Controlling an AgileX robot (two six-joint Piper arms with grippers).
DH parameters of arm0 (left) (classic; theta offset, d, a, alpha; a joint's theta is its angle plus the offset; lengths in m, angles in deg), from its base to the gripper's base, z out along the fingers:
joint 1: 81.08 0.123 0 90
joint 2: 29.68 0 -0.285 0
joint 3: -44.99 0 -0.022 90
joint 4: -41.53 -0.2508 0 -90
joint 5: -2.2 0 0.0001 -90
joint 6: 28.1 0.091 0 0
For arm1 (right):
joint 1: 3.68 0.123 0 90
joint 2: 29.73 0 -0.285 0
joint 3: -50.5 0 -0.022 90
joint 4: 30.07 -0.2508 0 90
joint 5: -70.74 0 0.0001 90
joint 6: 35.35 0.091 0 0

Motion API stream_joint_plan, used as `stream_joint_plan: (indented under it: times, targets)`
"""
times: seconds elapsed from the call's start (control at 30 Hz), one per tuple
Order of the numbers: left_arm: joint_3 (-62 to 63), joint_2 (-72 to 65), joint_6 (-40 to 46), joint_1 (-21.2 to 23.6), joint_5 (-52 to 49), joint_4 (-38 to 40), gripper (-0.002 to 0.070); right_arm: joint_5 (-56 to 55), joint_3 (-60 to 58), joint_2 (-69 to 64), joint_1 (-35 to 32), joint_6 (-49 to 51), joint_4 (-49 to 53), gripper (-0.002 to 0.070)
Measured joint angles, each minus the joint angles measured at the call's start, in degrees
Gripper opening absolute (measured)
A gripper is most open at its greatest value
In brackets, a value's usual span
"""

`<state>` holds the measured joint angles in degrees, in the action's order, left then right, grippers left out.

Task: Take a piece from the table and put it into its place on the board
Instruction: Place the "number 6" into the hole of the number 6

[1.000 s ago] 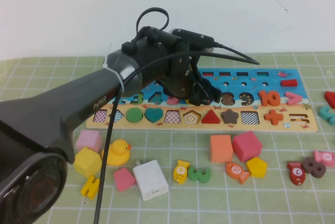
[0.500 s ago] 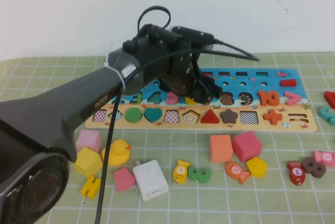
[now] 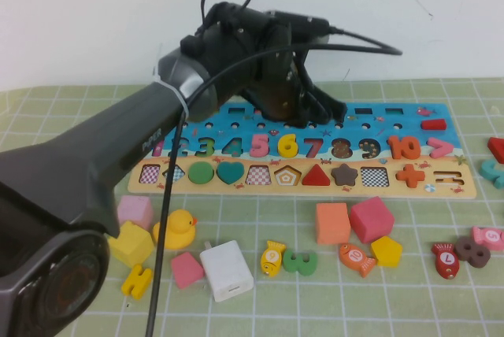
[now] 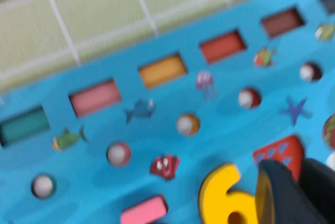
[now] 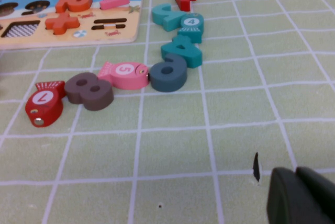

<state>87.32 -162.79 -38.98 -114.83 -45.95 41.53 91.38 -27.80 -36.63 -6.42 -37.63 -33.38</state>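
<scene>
Two arms belong to this rig, and only the left one reaches over the work. Its dark left tool (image 3: 319,109) hangs above the far blue part of the long rectangular puzzle board (image 3: 441,183), just beyond the row of coloured numerals; whether its fingers are spread or pressed together cannot be told, and nothing is seen pinched between them. The small bright yellow chunky numeral "6" (image 3: 288,146) sits in the numeral row on the board, between the pink 5 (image 3: 261,145) and the red 7 (image 3: 313,147). In the left wrist view the same yellow piece (image 4: 222,203) lies flat on the blue surface beside a dark finger (image 4: 285,195) of the tool.

The board lies toward the far edge of the light green gridded bench (image 3: 260,305). Nearer the front edge lie loose pieces: a yellow rubber duck (image 3: 178,228), a white square charger block (image 3: 227,270), an orange cube (image 3: 332,222) and a magenta cube (image 3: 372,218).

The right tool (image 5: 301,195) stays low over bare cloth by the right edge of the bench, well apart from the board; its fingers cannot be judged. Near it lie a brown numeral 8 (image 5: 89,91) and a pink fish marked 5 (image 5: 125,74).
</scene>
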Motion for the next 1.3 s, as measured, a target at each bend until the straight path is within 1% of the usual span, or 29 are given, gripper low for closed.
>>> stream_joint_plan:
  times: [0.03, 0.1, 0.23, 0.63, 0.9, 1.07, 1.23, 1.3]
  targets:
    - [0.0, -0.3, 0.0, 0.0, -0.6, 0.0, 0.0058, 0.0, 0.0, 0.0, 0.0, 0.0, 0.0, -0.0003]
    - [0.0, -0.9, 0.0, 0.0, -1.6, 0.0, 0.0027, 0.0, 0.0, 0.0, 0.0, 0.0, 0.0, -0.0002]
    - [0.0, -1.9, 0.4, 0.0, -3.1, 0.0, 0.0004, 0.0, 0.0, 0.0, 0.0, 0.0, 0.0, -0.0002]
    - [1.0, -2.9, 2.0, 0.0, -4.0, 1.9, -0.0001, 0.0, 0.0, 0.0, 0.0, 0.0, 0.0, -0.0003]
    - [3.4, 1.1, 3.2, 0.0, -4.4, -2.8, -0.0001, 0.0, 0.0, 0.0, 0.0, 0.0, 0.0, -0.0003]
    - [3.7, -0.1, 3.3, 0.0, -4.5, -6.0, -0.0001, 0.0, 0.0, 0.0, 0.0, 0.0, 0.0, -0.0003]
    - [3.7, -2.8, 3.8, 0.0, -5.0, -5.5, -0.0001, 0.0, 0.0, 0.0, 0.0, 0.0, 0.0, -0.0003]
    - [3.7, -3.6, 5.9, 0.0, -5.8, -4.4, -0.0001, 0.0, 0.0, 0.0, 0.0, 0.0, 0.0, -0.0003]
